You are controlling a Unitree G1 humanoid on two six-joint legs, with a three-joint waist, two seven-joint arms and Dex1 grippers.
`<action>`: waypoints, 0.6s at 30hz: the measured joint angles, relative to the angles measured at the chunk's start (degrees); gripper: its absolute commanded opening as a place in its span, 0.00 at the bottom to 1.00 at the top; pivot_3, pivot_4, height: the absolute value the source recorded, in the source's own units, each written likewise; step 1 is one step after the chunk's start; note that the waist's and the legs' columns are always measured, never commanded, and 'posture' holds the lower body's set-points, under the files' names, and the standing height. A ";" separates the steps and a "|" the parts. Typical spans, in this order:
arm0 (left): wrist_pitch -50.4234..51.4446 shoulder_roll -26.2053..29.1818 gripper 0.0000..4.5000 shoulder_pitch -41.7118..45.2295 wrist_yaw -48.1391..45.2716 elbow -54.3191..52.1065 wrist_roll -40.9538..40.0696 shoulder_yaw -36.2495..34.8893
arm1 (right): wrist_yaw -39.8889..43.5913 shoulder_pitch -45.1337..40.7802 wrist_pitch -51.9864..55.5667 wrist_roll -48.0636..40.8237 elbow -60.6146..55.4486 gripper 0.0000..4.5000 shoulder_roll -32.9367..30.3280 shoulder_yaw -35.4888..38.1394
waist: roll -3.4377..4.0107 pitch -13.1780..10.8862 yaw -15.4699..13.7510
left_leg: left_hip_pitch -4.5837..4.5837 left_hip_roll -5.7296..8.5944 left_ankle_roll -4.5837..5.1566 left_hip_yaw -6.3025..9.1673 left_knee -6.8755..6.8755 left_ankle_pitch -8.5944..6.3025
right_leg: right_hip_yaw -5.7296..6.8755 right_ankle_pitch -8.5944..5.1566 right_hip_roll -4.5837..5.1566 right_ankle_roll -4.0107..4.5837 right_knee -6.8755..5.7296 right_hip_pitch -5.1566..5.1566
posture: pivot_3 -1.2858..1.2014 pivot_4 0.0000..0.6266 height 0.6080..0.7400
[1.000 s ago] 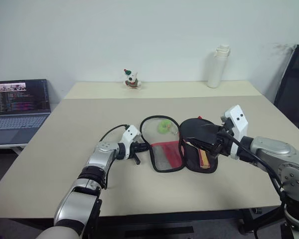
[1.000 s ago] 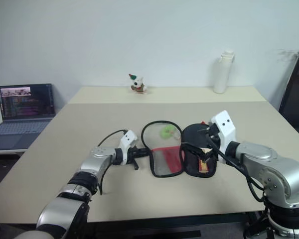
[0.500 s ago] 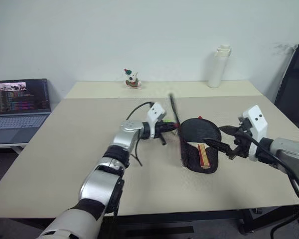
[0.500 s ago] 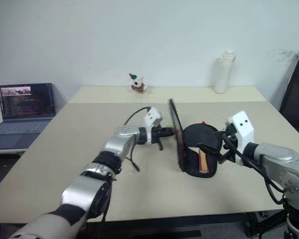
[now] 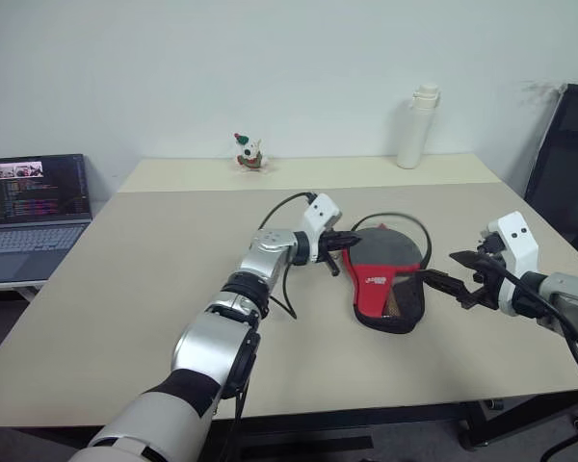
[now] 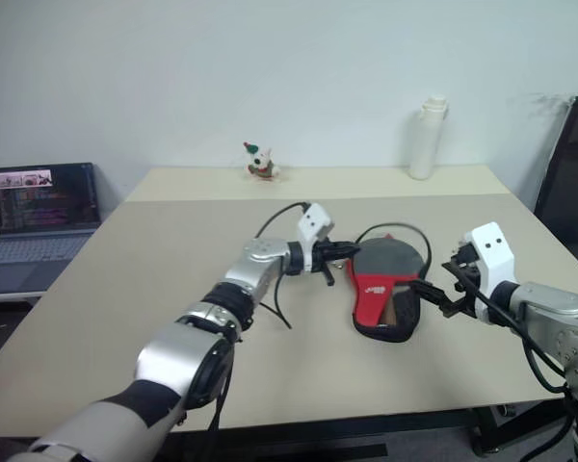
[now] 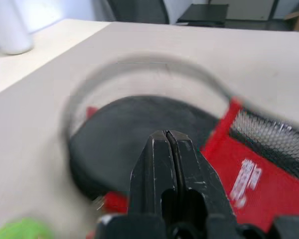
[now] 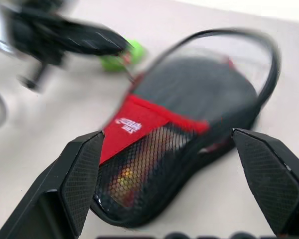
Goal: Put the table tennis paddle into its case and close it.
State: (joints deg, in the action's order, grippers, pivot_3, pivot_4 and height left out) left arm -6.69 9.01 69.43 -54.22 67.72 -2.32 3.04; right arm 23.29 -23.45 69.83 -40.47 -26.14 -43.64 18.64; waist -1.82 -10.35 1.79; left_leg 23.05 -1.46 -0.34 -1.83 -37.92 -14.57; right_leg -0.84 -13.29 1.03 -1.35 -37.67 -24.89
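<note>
Left eye view: case [image 5: 383,282] lies mid-table, lid folded over the table tennis paddle [image 8: 124,178] glimpsed through its mesh, zipper rim gaping, so the lid may spring open if nudged; left gripper [image 5: 354,237], pressed together, reaches level at the rim, right gripper [image 5: 441,281] spread wide beside it.

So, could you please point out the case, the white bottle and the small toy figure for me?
case [image 5: 374,279]: left eye view, on its red logo panel.
white bottle [image 5: 410,135]: left eye view, on its body.
toy figure [image 6: 260,163]: right eye view, on its middle.
</note>
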 measured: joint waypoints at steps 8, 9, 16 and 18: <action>3.49 8.32 0.01 -10.96 -7.48 -13.14 -2.09 -1.06 | -3.90 -3.49 -5.49 7.04 14.73 1.00 5.75 -3.35 | 0.01 -0.01 0.02 | -0.01 -0.09 0.00 -0.01 -0.01 0.00 | -0.03 0.01 0.00 0.02 -0.08 -0.03 | 0.52 0.24 1.00; 4.64 9.30 0.01 -12.01 -7.69 -15.39 -2.38 -1.28 | -4.27 -4.26 -5.83 7.88 16.42 1.00 6.22 -4.00 | 0.01 -0.01 -0.08 | 0.00 -0.10 0.00 -0.01 -0.01 0.00 | -0.03 0.01 0.01 0.02 -0.08 -0.03 | 0.52 0.24 1.00; 16.63 13.95 0.01 -22.35 -8.67 -38.76 -7.56 -2.44 | -2.12 -7.74 -11.42 13.73 27.87 1.00 9.87 -12.52 | 0.02 0.00 -0.07 | -0.01 -0.16 0.00 -0.01 -0.04 0.01 | -0.06 0.17 0.04 0.29 -0.10 -0.03 | 0.52 0.24 1.00; 19.01 14.27 0.01 -23.91 -7.95 -42.03 -8.22 -2.43 | -1.17 -7.83 -12.50 15.00 30.04 1.00 10.37 -14.49 | 0.01 0.00 -0.15 | -0.01 -0.17 -0.01 0.01 -0.05 0.01 | -0.04 0.17 0.04 0.29 -0.12 -0.02 | 0.52 0.24 1.00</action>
State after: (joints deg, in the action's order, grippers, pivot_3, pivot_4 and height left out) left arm 12.31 23.28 45.51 -62.17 25.69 -10.54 0.60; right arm 22.12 -31.28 57.33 -25.47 3.90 -33.27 4.15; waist -1.81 -10.35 1.64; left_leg 23.05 -1.62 -0.34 -1.83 -37.97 -14.56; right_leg -0.88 -13.12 1.08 -1.06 -37.80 -24.91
